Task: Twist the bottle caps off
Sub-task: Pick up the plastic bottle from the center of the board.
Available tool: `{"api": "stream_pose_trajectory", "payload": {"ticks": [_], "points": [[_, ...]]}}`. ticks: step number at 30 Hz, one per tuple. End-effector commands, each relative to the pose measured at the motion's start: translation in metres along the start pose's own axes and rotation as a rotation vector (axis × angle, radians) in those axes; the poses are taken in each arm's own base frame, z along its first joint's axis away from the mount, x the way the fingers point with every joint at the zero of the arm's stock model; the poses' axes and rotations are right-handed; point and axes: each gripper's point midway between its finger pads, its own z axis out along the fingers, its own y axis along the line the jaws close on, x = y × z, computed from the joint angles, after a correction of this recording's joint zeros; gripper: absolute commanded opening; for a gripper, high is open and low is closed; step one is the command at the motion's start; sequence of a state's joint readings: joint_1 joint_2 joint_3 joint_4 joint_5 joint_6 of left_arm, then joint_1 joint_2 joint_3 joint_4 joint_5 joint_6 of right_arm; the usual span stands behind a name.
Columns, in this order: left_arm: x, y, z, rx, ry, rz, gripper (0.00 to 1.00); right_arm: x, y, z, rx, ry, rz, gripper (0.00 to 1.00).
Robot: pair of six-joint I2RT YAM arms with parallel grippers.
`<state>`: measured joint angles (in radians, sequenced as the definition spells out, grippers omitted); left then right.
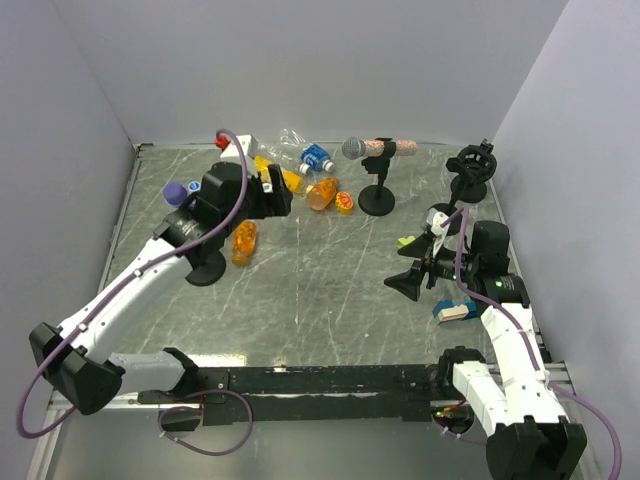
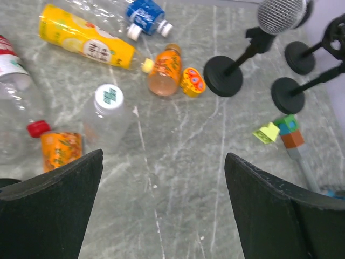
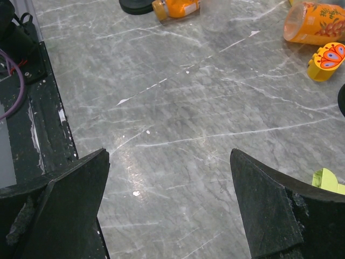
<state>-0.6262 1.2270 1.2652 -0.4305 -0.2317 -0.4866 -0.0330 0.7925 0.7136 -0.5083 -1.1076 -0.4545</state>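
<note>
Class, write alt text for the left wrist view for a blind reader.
The left gripper, jaws wide open, hangs over a grey table strewn with plastic bottles, yellow, orange and clear. A microphone stands at upper right.

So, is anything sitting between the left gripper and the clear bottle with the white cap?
Nothing visible does. In the left wrist view only bare table lies between the open left gripper and the clear bottle; the orange-capped orange bottle lies beside it, just ahead of one finger.

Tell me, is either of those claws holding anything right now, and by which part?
Nothing is held. The left gripper and the right gripper both stand open and empty.
</note>
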Motion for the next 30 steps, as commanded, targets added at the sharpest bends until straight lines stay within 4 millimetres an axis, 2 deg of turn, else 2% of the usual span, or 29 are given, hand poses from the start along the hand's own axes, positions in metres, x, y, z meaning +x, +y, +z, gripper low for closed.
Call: {"api": "stream_pose_trajectory", "payload": {"ticks": [1, 7, 14, 20, 30], "points": [[-0.015, 0.017, 0.011, -0.097, 0.023, 0.053, 0.99, -0.008, 0.000, 0.000, -0.013, -0.030, -0.060, 0.99], [-0.010, 0.034, 0.048, -0.202, 0.127, 0.131, 0.85, -0.007, -0.001, 0.000, -0.006, -0.027, -0.059, 0.99], [-0.005, 0.049, 0.075, -0.263, 0.181, 0.175, 0.75, -0.006, -0.002, 0.000, -0.009, -0.025, -0.054, 0.99], [-0.002, 0.058, 0.090, -0.291, 0.213, 0.181, 0.68, -0.006, -0.002, 0.000, -0.005, -0.022, -0.052, 0.99], [0.005, 0.064, 0.097, -0.302, 0.255, 0.192, 0.60, -0.004, -0.004, 0.001, -0.002, -0.018, -0.050, 0.99]]}}
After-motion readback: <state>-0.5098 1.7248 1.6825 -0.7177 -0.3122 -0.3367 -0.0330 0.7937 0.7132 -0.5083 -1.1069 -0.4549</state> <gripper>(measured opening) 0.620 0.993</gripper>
